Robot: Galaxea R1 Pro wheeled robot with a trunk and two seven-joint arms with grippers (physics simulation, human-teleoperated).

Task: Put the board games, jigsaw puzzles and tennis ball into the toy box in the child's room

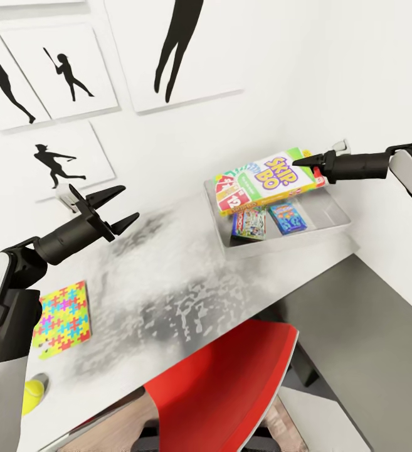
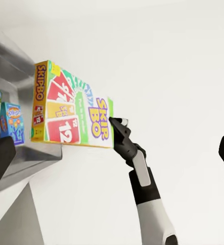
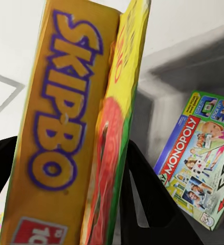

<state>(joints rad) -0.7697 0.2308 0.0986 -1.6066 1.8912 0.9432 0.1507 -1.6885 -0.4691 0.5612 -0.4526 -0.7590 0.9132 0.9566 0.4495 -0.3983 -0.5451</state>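
My right gripper [image 1: 307, 163] is shut on the edge of the rainbow SKIP-BO board game [image 1: 265, 181], holding it tilted just above the light-grey toy box [image 1: 332, 218] at the table's far right. The MONOPOLY game [image 1: 249, 223] and a blue game [image 1: 288, 217] lie flat inside the box. The right wrist view shows the SKIP-BO box [image 3: 66, 127] between the dark fingers [image 3: 153, 204], with MONOPOLY [image 3: 199, 158] below. My left gripper [image 1: 130, 203] hovers open over the table's middle. A colourful jigsaw puzzle [image 1: 63, 317] and the yellow tennis ball [image 1: 34, 392] lie near the left front.
The pale grey table [image 1: 168, 276] stands against a white wall with black baseball silhouette pictures [image 1: 68, 69]. A red chair [image 1: 224, 383] is pushed under the table's front edge. A lower grey surface [image 1: 369, 339] lies to the right.
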